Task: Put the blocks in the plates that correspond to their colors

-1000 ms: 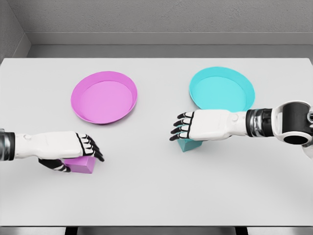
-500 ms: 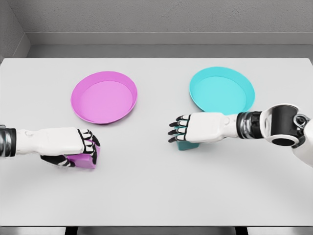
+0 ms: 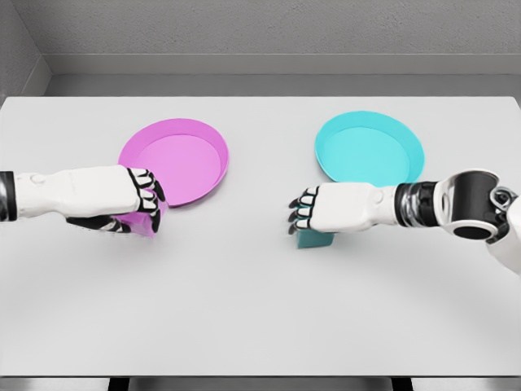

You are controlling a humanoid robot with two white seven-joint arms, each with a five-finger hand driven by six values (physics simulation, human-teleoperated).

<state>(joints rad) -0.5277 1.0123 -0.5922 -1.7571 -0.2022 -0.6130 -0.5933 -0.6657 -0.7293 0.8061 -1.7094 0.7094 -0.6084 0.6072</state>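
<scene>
While the left robot hand (image 3: pixel 130 204) clamps the pink block (image 3: pixel 149 222) just short of the pink plate (image 3: pixel 173 161), the right robot hand (image 3: pixel 313 213) curls over the teal block (image 3: pixel 313 238), likely needing a lift toward the teal plate (image 3: pixel 370 149).

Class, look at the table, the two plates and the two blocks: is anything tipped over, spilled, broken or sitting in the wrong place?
Nothing stands out. The pink plate and cyan plate sit flat and hold no blocks. The left hand grips the pink block beside the pink plate; the right hand is closed over the cyan block on the table.
</scene>
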